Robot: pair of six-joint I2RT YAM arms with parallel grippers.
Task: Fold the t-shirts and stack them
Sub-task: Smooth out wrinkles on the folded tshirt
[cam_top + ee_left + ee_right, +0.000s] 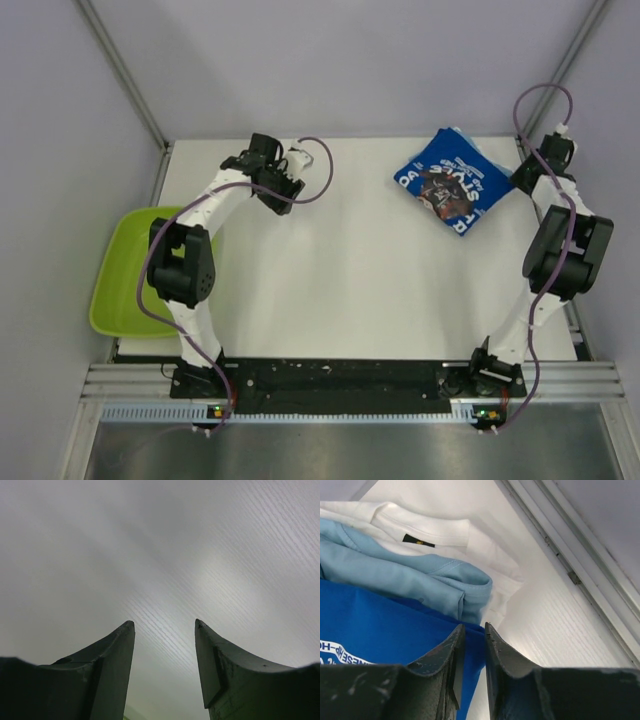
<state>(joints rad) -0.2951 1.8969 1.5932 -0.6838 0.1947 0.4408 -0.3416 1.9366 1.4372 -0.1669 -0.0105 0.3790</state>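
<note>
A folded royal blue t-shirt [452, 180] with white lettering and a dark print lies on top of a stack at the far right of the white table. In the right wrist view the royal blue shirt [380, 625] lies over a lighter blue shirt [410, 575], which lies over a white shirt [445, 530]. My right gripper [474, 626] is nearly closed above the royal blue shirt's right edge, with nothing between its jaws; in the top view it [525, 178] sits at the stack's right side. My left gripper [165, 625] is open and empty over bare table at the far left [275, 190].
A lime-green tub [130, 270] sits on the table's left edge beside the left arm. A metal rail [570, 555] runs along the table's right edge, close to my right gripper. Grey walls enclose the table.
</note>
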